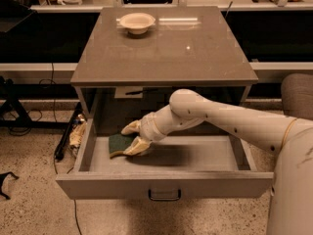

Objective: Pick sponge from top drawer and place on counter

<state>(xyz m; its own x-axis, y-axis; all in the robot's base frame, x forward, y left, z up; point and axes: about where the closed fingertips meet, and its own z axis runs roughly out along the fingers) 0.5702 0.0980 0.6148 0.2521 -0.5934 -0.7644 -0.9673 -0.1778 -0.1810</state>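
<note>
**Sponge in open drawer**

The green-topped, yellow-based rectangular sponge (116, 143) is found left in the pulled-out grey top drawer (161, 184), straddled by the cream gripper (127, 141), its fingers closing on it. A cream bowl (137, 22) is set far on the glossy grey-brown counter (166, 53).

The end effector (131, 138) is inside the top drawer (161, 184), with the sponge (116, 143) just to its left. Above and behind it is the table (166, 53), carrying a bowl (137, 22) farthest back.
</note>
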